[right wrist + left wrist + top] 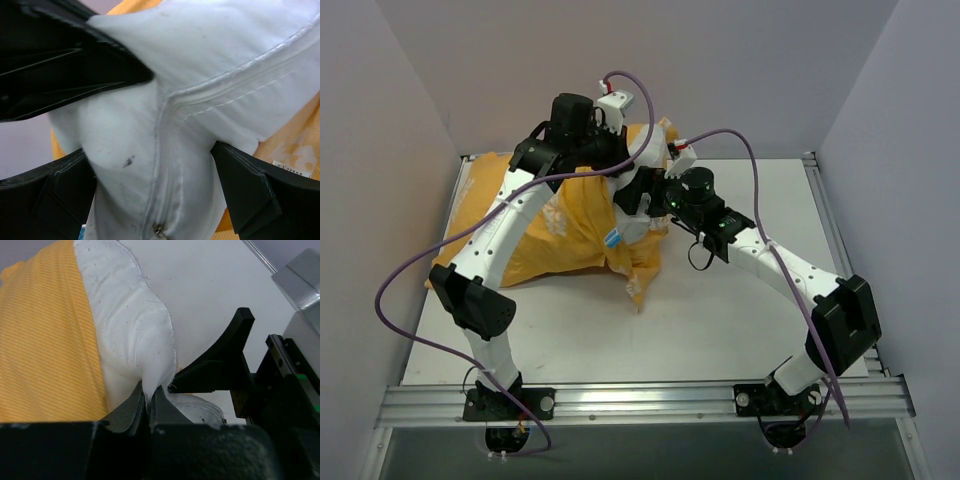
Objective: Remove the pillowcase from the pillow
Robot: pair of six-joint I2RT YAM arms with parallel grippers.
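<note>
The left gripper (148,396) fills the foreground of its own view, its jaws pressed together on a thin fold of the white pillow (131,330). The right gripper (157,186) stands spread wide, one finger on each side of the same pillow corner, holding nothing. The orange pillowcase (570,232) lies spread from the left edge of the table (720,320) to its middle. It covers most of the pillow, and only that white corner pokes out towards the middle.

The main risk is that nothing grips the pillowcase. If the right jaws close where they are, both arms hold the pillow. A pull would then probably drag pillow and cover across the table together, not apart.

The left pinch is also shallow. It holds only a ridge of cloth, which could slip free under a firm tug.

The two grippers crowd one another. One right finger sits just beside the left fingertips, so a small sideways move could knock them together.

The zip (159,229) lies between the right fingers, and closing on it might snag.
</note>
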